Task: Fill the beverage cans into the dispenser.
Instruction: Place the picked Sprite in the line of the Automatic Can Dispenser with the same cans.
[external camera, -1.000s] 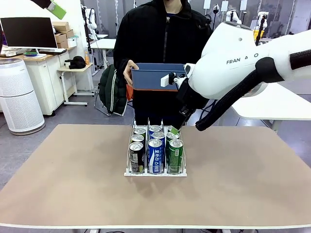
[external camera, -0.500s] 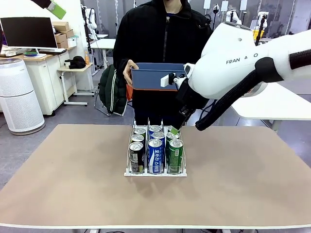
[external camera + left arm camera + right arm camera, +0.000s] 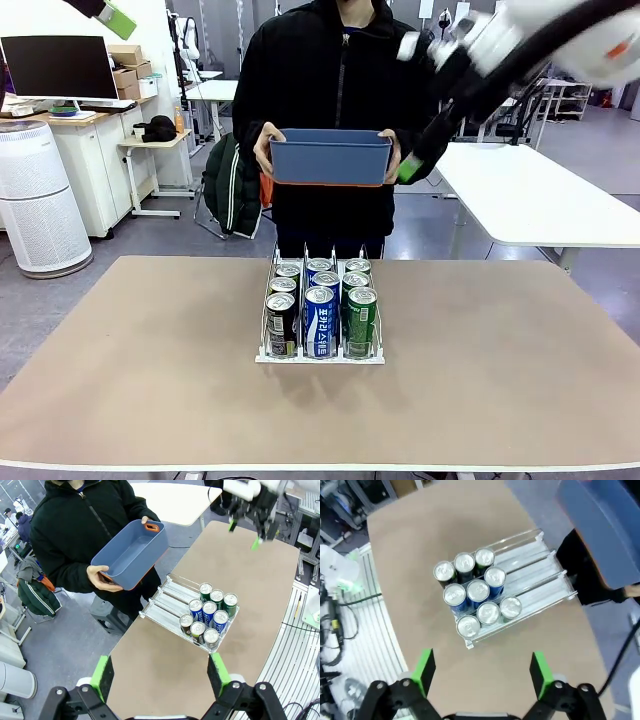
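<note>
At the centre of the table (image 3: 150, 380), the dispenser (image 3: 268, 352) stands with its three lanes running toward the person (image 3: 340, 90) at the far side. The table surface is tan and matte. The person stands just behind the far edge, in a dark jacket, and holds a blue tub (image 3: 330, 158) with both hands at chest height, well above the table. In the left wrist view the tub interior shows no contents.

The beverage cans (image 3: 319, 310) stand upright in the dispenser, three rows deep at the end nearest the robot: black cans in the left lane, blue cans in the middle lane, green cans in the right lane. In the right wrist view nine silver tops are counted, packed touching one another; the far part of each lane is bare.

The right gripper (image 3: 410, 168) hangs high above the far right of the table, near the person's hand, with jaws spread wide and nothing between them. The left gripper (image 3: 161, 675) is also spread wide and holds nothing, high above the table's near left side.
</note>
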Controlling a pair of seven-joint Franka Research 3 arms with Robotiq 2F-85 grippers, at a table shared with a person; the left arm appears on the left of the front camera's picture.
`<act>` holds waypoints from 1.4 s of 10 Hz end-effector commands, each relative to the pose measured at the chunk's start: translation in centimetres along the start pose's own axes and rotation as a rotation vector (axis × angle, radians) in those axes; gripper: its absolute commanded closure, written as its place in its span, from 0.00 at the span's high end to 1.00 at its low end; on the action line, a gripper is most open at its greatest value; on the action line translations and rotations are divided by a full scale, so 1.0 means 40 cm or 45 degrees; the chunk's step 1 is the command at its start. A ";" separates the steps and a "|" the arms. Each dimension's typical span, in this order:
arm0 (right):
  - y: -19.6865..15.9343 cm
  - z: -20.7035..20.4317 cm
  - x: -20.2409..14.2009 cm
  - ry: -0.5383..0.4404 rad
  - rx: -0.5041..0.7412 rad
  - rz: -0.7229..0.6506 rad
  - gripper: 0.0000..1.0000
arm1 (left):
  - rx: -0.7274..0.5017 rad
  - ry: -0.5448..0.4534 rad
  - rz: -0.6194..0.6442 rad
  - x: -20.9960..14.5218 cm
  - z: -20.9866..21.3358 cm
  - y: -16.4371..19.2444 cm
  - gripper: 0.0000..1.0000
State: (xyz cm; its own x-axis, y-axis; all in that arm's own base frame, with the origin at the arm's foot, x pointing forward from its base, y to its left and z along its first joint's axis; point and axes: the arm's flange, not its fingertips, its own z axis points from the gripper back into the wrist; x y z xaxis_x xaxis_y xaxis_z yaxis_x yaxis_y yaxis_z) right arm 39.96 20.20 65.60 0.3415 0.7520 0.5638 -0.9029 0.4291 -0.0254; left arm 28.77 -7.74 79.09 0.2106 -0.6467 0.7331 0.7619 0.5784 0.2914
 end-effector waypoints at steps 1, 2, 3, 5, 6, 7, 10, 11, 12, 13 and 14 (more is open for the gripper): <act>-0.031 0.075 0.030 -0.068 0.047 0.037 1.00 | -0.017 -0.002 0.001 -0.005 -0.001 0.000 1.00; -0.057 0.126 0.047 -0.076 0.043 0.045 1.00 | -0.017 -0.002 0.001 -0.005 -0.001 0.000 1.00; -0.065 0.184 0.054 -0.101 0.073 0.081 1.00 | -0.017 -0.002 0.001 -0.005 -0.001 0.000 1.00; -0.086 0.273 0.052 -0.159 0.116 0.098 1.00 | -0.017 -0.002 0.001 -0.005 -0.001 0.000 1.00; -0.091 0.317 0.043 -0.174 0.112 0.072 1.00 | -0.017 -0.002 0.001 -0.005 -0.001 0.000 1.00; -0.090 0.355 0.029 -0.186 0.087 0.034 1.00 | -0.017 -0.002 0.001 -0.005 -0.001 0.000 1.00; -0.057 0.423 -0.004 -0.110 0.043 -0.022 1.00 | -0.017 -0.002 0.001 -0.005 -0.001 0.000 1.00; -0.053 0.448 -0.020 -0.112 -0.041 -0.094 1.00 | -0.017 -0.002 0.001 -0.005 -0.001 0.000 1.00; -0.039 0.460 -0.031 -0.114 -0.079 -0.108 1.00 | -0.017 -0.002 0.001 -0.005 -0.001 0.000 1.00; -0.032 0.476 -0.041 -0.107 -0.107 -0.122 1.00 | -0.017 -0.002 0.001 -0.005 -0.001 0.000 1.00; -0.035 0.488 -0.045 -0.113 -0.132 -0.133 1.00 | -0.017 -0.002 0.001 -0.005 -0.001 0.000 1.00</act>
State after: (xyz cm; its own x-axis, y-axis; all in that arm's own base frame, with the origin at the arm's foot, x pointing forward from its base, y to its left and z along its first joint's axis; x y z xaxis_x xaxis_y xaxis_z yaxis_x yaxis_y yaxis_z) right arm 35.82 8.24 81.29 0.3795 0.6624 0.6459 -0.8529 0.5210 -0.0332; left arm 28.77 -7.74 79.11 0.2104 -0.6468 0.7331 0.7619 0.5784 0.2916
